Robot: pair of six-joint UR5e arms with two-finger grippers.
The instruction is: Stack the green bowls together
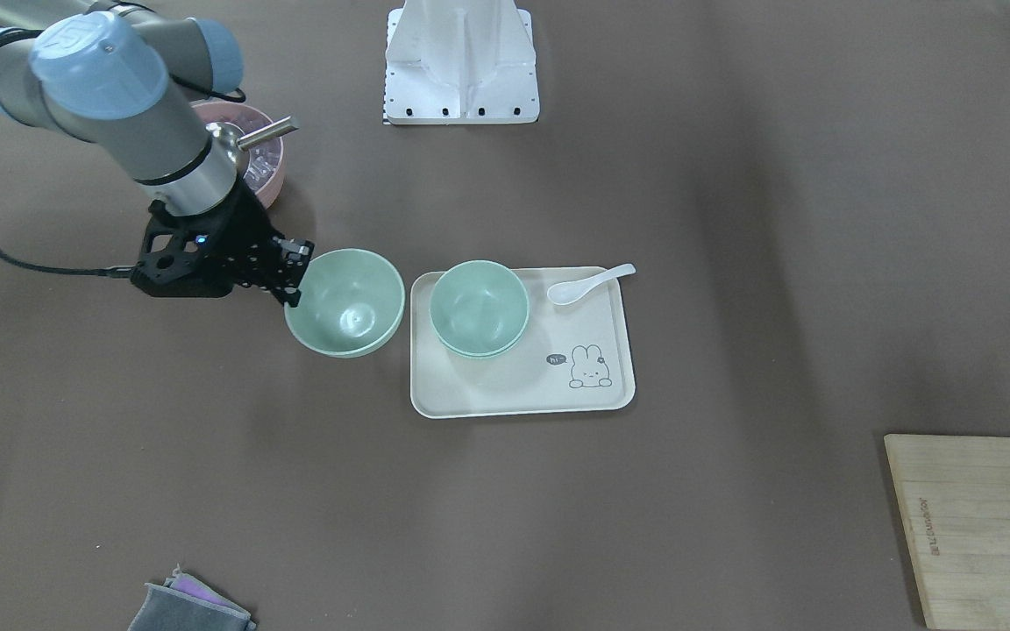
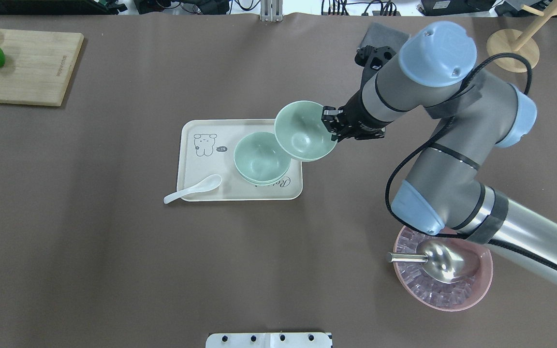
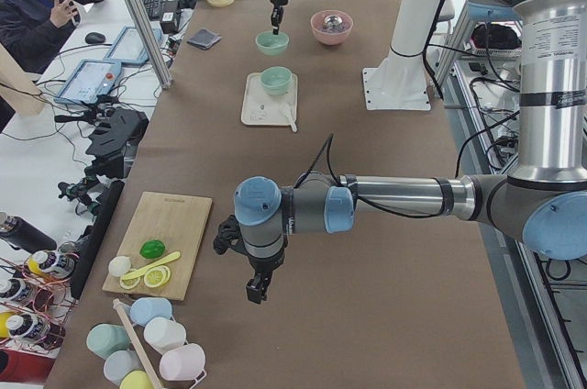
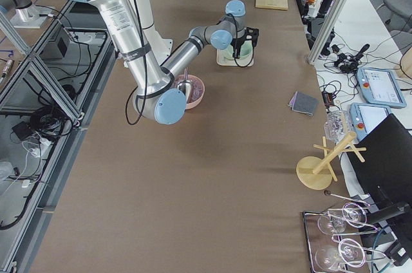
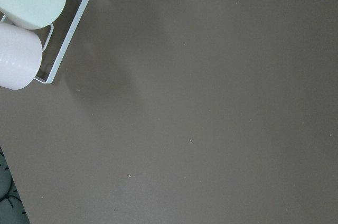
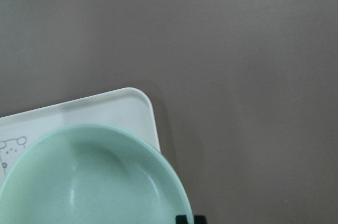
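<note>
My right gripper (image 1: 295,282) is shut on the rim of a pale green bowl (image 1: 345,302), which hangs upright above the table just beside the cream tray (image 1: 514,390). In the overhead view this held bowl (image 2: 302,130) overlaps the edge of the green bowls (image 2: 260,157) on the tray. Those look like two nested ones, with a second rim showing below the first. The right wrist view shows the held bowl (image 6: 90,182) over the tray's corner (image 6: 127,102). My left gripper (image 3: 257,293) hangs over bare table far from the bowls, and I cannot tell its state.
A white spoon (image 1: 588,283) lies across the tray's edge. A pink bowl (image 2: 445,290) with a metal scoop (image 2: 433,258) sits under my right arm. A wooden board (image 2: 22,67) with fruit, a grey cloth (image 1: 189,609) and racked cups (image 5: 26,2) lie farther off.
</note>
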